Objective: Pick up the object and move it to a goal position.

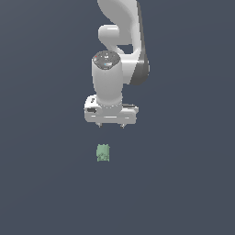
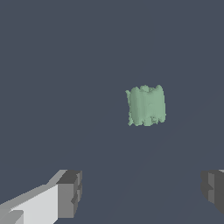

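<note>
The white robot arm (image 1: pixel 120 46) descends from the top of the exterior view and ends in a broad white wrist block pointing downward. The claw (image 1: pixel 110 125) at its lower end shows only two short dark tips in that view, set well apart. In the wrist view the two grey fingertips (image 2: pixel 70 192) stand at opposite sides of the frame with a wide gap of bare surface between them, so the claw is spread wide open and has hold of nothing. The object (image 1: pixel 103 153) is a small pale green lump, roughly blocky, with a ridged and bumpy surface, and it is much smaller than the wrist block. It lies on the flat dark blue-grey worktop (image 1: pixel 41 183), below the claw in the exterior view and slightly toward the exterior view's left of the claw's midline. It is clear of both tips; no part of the claw touches it. In the wrist view the object (image 2: pixel 146 105) sits out ahead of the fingertips, not between them, and closer to the line of one fingertip than the other. How high the claw hangs above the worktop cannot be judged. The object appears to rest squarely, not tipped.
</note>
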Controlling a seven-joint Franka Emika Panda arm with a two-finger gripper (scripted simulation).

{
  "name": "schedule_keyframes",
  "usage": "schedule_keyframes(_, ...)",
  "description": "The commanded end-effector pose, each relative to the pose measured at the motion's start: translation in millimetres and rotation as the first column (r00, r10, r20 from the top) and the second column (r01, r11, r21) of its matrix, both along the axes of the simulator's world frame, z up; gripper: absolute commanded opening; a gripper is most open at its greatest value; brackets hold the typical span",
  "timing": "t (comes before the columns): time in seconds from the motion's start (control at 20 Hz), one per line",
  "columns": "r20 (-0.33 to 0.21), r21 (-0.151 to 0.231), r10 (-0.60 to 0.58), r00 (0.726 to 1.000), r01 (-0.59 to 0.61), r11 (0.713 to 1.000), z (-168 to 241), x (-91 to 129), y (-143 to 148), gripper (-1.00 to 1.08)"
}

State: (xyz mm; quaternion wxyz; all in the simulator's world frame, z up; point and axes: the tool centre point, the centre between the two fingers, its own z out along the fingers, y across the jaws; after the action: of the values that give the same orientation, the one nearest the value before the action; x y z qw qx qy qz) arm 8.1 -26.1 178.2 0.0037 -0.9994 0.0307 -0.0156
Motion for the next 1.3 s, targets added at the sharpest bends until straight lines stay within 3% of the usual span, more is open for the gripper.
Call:
schedule_keyframes(0.0, 0.000, 0.000, 0.000, 1.000, 0.000, 1.000, 0.0, 0.0, 0.0, 1.00)
schedule_keyframes(0.5, 0.012, 0.009, 0.054, 0.998, -0.054, 0.999, 19.5, 4.1, 25.0, 1.00)
schedule_keyframes(0.85, 0.008, 0.008, 0.051, 0.999, -0.051, 0.999, 11.3, 10.0, 18.7, 1.00)
schedule_keyframes(1.25, -0.005, 0.003, 0.048, 0.999, -0.048, 0.999, -19.2, 31.4, -2.7, 1.00)
